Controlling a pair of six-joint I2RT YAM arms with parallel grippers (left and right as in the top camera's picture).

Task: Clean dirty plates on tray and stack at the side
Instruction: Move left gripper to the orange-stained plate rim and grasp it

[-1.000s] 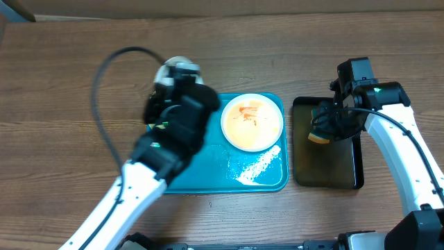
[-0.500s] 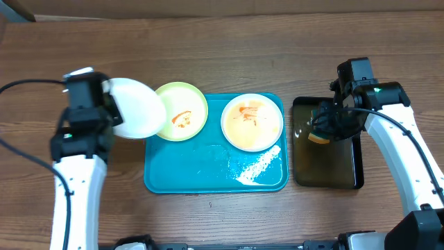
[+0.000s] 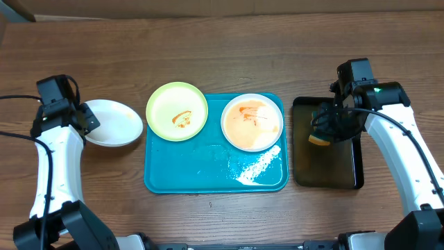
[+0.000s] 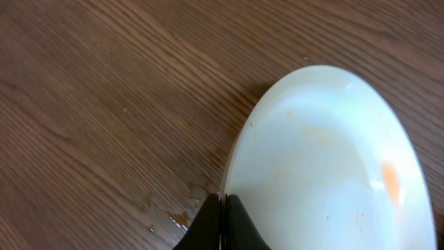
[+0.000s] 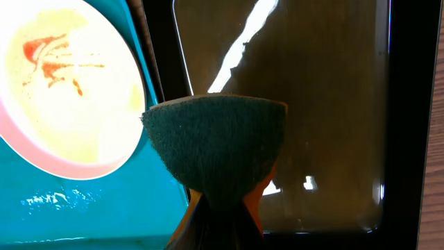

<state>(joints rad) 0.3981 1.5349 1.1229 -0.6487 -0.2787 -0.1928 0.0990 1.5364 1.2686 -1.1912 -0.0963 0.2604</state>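
A white plate (image 3: 114, 122) hangs over the wood left of the teal tray (image 3: 201, 170). My left gripper (image 3: 84, 118) is shut on its left rim; the left wrist view shows the jaws (image 4: 222, 208) pinching the rim of this plate (image 4: 326, 160), which has a faint orange spot. A pale yellow-green plate (image 3: 177, 111) with an orange smear sits over the tray's far left corner. A white plate (image 3: 252, 122) with red smears sits on the tray's far right and shows in the right wrist view (image 5: 62, 83). My right gripper (image 3: 326, 130) is shut on a sponge (image 5: 215, 142) over the black tray.
The black tray (image 3: 327, 167) stands right of the teal tray and holds dark liquid (image 5: 312, 104). Light glares on the teal tray's near right part. Wet drops (image 4: 177, 217) mark the wood by the left jaws.
My left arm has carried the white plate further left and lowered it towards the wood beside the tray, uncovering the yellow-green plate. The right arm has not moved.
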